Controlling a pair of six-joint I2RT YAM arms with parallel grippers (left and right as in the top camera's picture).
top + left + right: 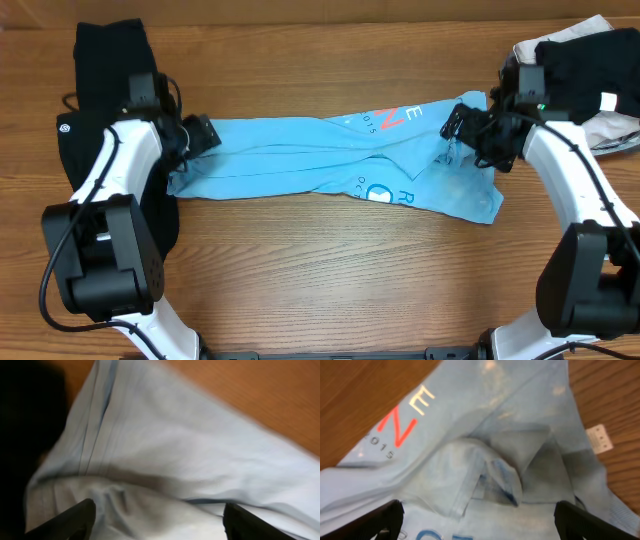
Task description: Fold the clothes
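Loosely bunched T-shirt (pixel 330 160), ends under left gripper (pixel 157 515), right gripper (pixel 479 517), both splayed wide, empty.

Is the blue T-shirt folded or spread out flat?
Partly folded: the T-shirt lies as a long narrow band across the table, with overlapping layers and its lettering partly hidden in the creases.

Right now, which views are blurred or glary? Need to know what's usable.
Overhead: sharp, evenly lit, no glare; the black garment is too dark for fold detail. Left wrist: softest, the light blue T-shirt is blurred and its creases smear. Right wrist: fairly crisp, the red and white lettering and the white tag show clearly.
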